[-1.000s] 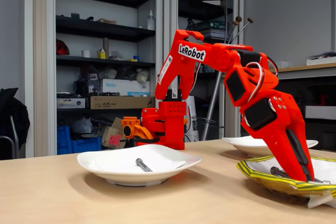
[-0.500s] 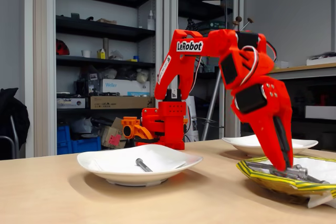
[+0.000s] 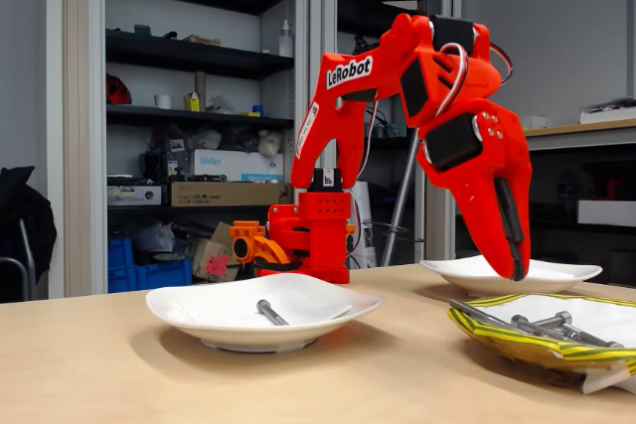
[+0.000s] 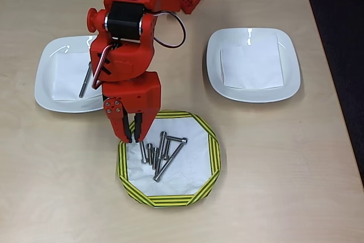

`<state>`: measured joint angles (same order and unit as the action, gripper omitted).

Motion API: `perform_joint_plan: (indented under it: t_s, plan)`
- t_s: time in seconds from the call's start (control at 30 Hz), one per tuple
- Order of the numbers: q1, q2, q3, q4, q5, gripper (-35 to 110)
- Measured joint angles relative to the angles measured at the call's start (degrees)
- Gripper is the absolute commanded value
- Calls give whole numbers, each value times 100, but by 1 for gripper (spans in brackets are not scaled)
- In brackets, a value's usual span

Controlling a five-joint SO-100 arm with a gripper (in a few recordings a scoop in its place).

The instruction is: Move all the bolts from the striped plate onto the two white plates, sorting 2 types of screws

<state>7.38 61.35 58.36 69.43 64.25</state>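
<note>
Several silver bolts (image 4: 162, 153) lie bunched on the white middle of the striped plate (image 4: 214, 151), which sits at the front; they also show in the fixed view, bolts (image 3: 542, 328) on the striped plate (image 3: 494, 338). My red gripper (image 4: 132, 137) hangs above the plate's left rim, just left of the bolts. In the fixed view the gripper (image 3: 517, 270) is lifted clear of the plate, shut, with nothing seen between its fingers. One long bolt (image 4: 85, 80) rests on the left white plate (image 4: 45, 92). The right white plate (image 4: 290, 81) holds a paper sheet.
The arm's base (image 3: 308, 240) stands at the table's far edge between the white plates. Bare wooden table (image 4: 296, 186) lies around the plates. Shelves and a cabinet stand behind the table in the fixed view.
The gripper rose from the striped plate's surface and swung slightly left in the fixed view. The bolts shifted on the plate and stayed there.
</note>
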Motion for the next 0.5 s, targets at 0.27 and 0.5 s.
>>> perform_joint_plan:
  t_s: [0.27, 0.5]
  plan:
    - [-70, 0, 26, -88, -53, 7]
    - [-229, 0, 721, -272, -176, 7]
